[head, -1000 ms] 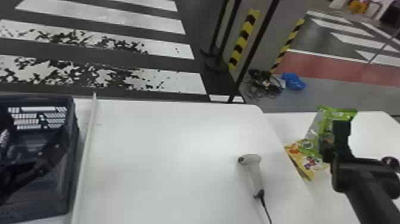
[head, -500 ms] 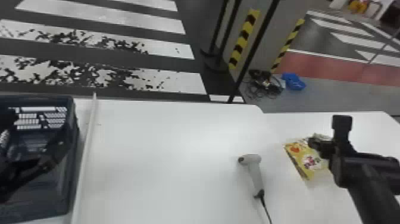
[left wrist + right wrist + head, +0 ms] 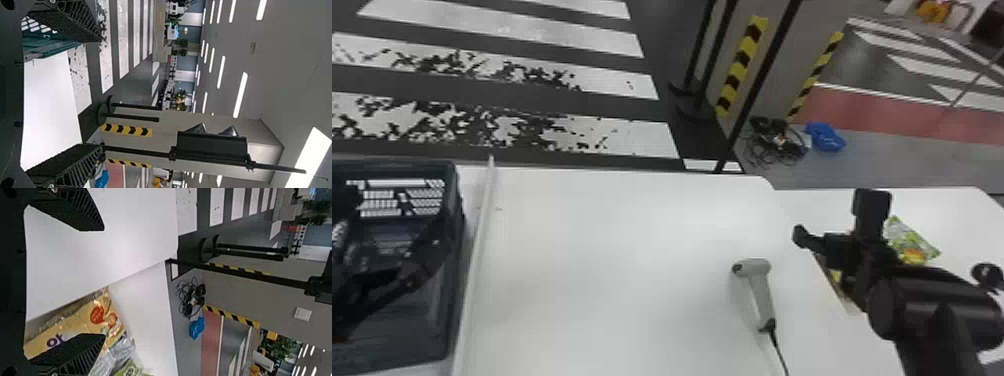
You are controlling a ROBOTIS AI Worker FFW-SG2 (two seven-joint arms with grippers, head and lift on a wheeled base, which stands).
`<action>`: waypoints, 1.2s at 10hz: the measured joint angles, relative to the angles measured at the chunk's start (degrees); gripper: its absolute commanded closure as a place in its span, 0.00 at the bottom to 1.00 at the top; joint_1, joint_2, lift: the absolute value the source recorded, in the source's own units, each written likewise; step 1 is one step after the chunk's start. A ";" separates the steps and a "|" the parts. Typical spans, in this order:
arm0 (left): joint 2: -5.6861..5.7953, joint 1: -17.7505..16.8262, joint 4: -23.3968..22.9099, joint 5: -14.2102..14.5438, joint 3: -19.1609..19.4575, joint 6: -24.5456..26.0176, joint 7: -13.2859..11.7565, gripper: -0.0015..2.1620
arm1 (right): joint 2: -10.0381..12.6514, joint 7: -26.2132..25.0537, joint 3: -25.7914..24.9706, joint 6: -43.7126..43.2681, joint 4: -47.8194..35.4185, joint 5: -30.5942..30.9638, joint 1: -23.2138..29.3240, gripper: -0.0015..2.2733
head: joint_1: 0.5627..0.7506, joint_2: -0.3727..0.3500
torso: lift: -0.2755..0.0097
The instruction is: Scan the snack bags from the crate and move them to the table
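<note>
On the side table at the right lies a green snack bag, partly behind my right gripper. A yellow snack bag lies beneath it in the right wrist view, where my right gripper stands open with nothing between its fingers. The grey scanner lies on the white table, left of that gripper. My left gripper is over the dark blue crate at the far left; in the left wrist view my left gripper is open and holds nothing.
The white main table carries a pale bar beside the crate. A cable runs from the scanner to the front edge. Dark poles stand behind the table, with cables and a blue item on the floor.
The right gripper has let go of the green bag, which now lies on the side table, and has moved left and nearer the scanner. The left arm stays about where it was.
</note>
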 measured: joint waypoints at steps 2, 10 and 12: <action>-0.21 0.01 -0.06 -0.12 -0.13 0.37 1.86 0.01 | 5.50 2.03 1.58 -0.16 -7.95 -0.69 3.23 0.01 | 0.70 0.03 | 0.63; -1.82 3.11 -3.68 -3.89 3.36 11.65 6.63 0.01 | 20.94 9.85 16.15 -31.28 -22.92 9.08 21.52 0.01 | 0.70 0.44 | 0.63; -2.51 7.64 -7.13 -4.01 5.70 12.95 6.60 0.01 | 21.25 8.19 18.72 -38.19 -23.34 9.93 26.30 0.02 | 0.70 0.49 | 0.63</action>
